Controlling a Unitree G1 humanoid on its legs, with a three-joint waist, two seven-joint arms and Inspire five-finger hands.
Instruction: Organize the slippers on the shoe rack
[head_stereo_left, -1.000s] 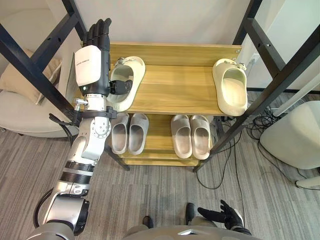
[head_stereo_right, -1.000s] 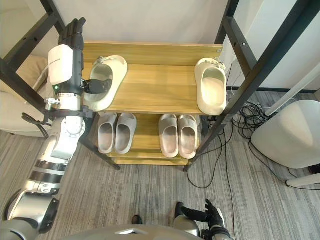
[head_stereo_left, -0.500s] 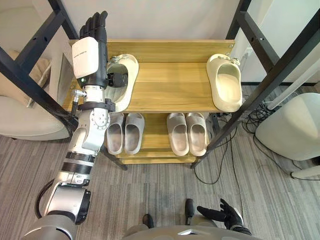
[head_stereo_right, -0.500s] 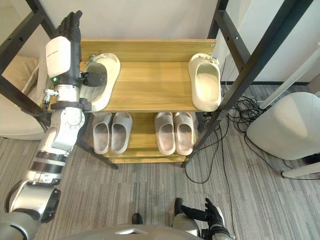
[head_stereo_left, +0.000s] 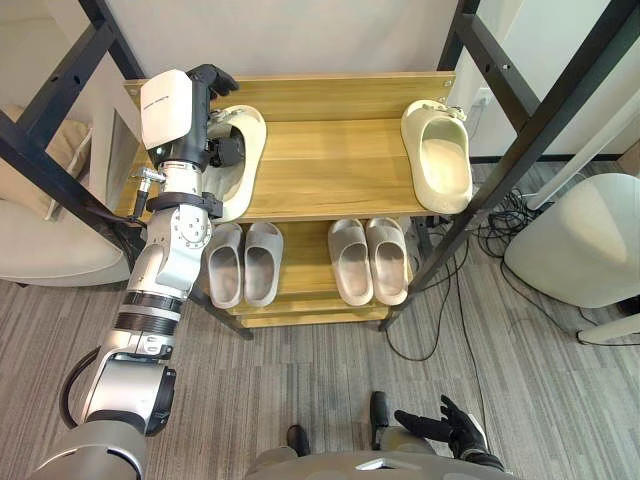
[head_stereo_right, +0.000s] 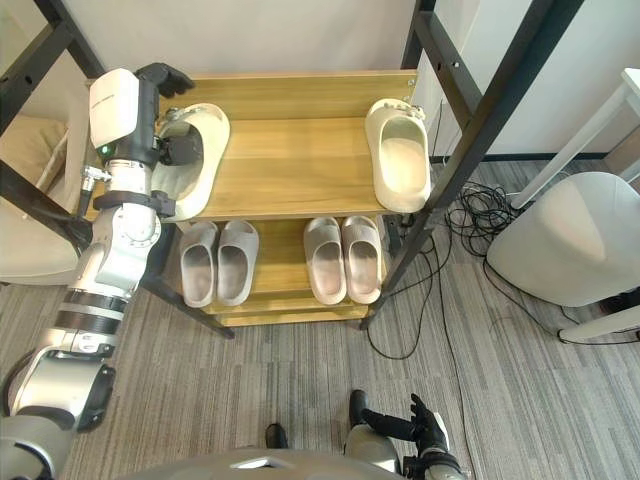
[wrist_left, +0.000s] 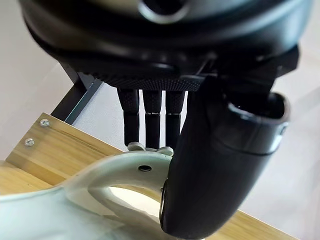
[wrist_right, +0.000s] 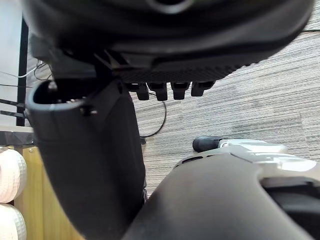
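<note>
On the wooden shoe rack's top shelf lie two cream slippers, one at the left end and one at the right end. My left hand is on the left slipper. Its fingers curl over the far side of the slipper's upper, while the thumb presses against the near side. My right hand hangs low over the carpet, away from the rack, fingers relaxed and empty.
The lower shelf holds a grey pair and a beige pair. Black frame bars cross both sides of the rack. A white rounded seat and loose cables lie to the right, a pale cushion to the left.
My left hand's fingers, straight up before, have curled down over the left slipper's upper. The camera has shifted, so the whole rack sits further left in the views.
</note>
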